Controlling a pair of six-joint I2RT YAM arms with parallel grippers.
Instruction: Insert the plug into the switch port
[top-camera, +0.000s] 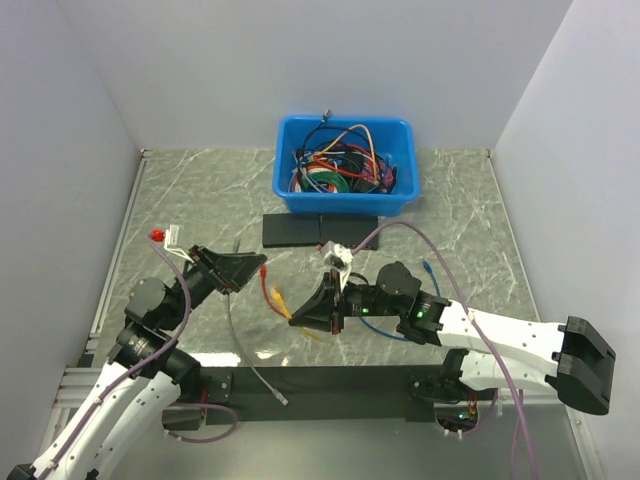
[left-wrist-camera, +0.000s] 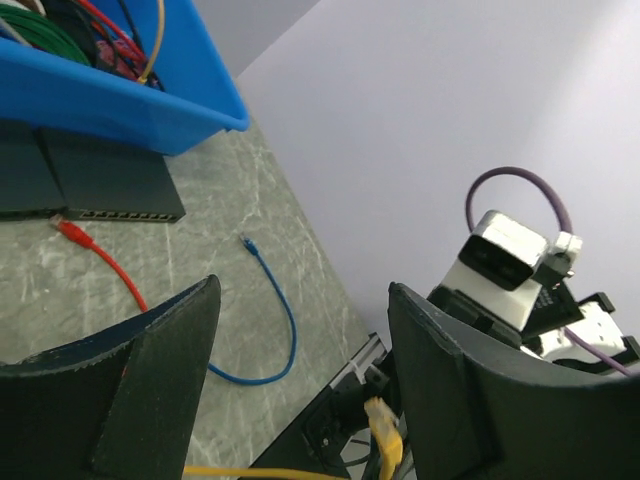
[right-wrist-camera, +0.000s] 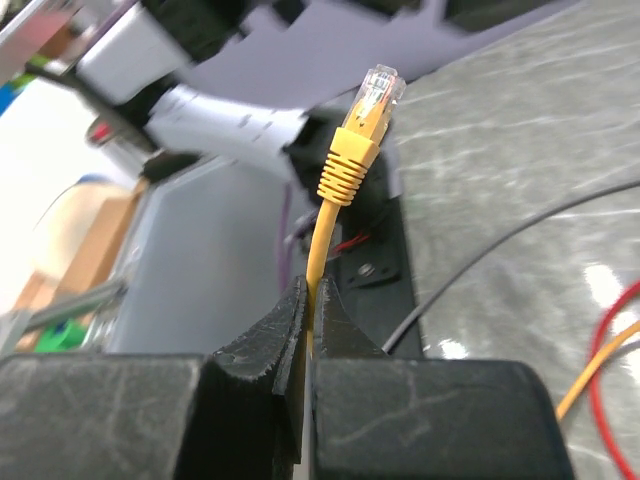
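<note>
The blue cable's clear plug (top-camera: 427, 267) lies on the table behind my right wrist, free of both grippers. In the left wrist view the plug (left-wrist-camera: 245, 241) ends the looping blue cable (left-wrist-camera: 285, 330). The black switch (top-camera: 348, 229) lies in front of the bin, and its port row (left-wrist-camera: 120, 214) faces the near side. My left gripper (top-camera: 245, 268) is open and empty, its opening (left-wrist-camera: 305, 290) facing the blue cable. My right gripper (top-camera: 300, 310) is shut (right-wrist-camera: 312, 290) on a yellow cable, whose plug (right-wrist-camera: 365, 110) sticks up beyond the fingertips.
A blue bin (top-camera: 345, 165) full of tangled cables stands at the back. A second black box (top-camera: 292, 230) lies beside the switch. An orange-red cable (left-wrist-camera: 100, 260) lies near the ports, and a grey cable (top-camera: 240, 340) lies between the arms. White walls close in both sides.
</note>
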